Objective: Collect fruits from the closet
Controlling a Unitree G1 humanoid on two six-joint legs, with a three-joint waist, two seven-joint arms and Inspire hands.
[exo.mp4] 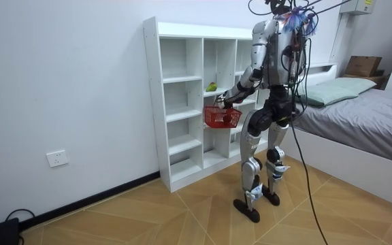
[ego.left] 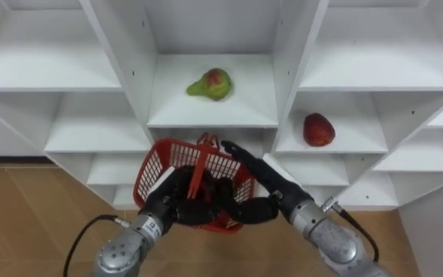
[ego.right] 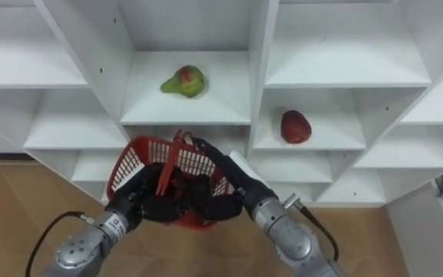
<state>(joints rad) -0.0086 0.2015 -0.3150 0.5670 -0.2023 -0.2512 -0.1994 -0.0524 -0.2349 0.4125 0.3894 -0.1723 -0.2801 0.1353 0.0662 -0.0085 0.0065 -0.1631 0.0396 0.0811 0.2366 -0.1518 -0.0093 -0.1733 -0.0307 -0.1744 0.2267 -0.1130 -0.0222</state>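
- The robot stands on a wooden floor, close in front of a white closet, with a bed behind it at the room view's right.
- A red basket hangs in the air before the shelves, between both hands, with its handle raised above the opening.
- The left hand has its fingers curled around the basket's handle, gripping it.
- The right hand lies against the basket's right wall with its fingers stretched straight along the rim.
- A green-and-red fruit lies in the middle compartment just above the basket.
- A red fruit lies in the compartment to the right, one shelf lower.
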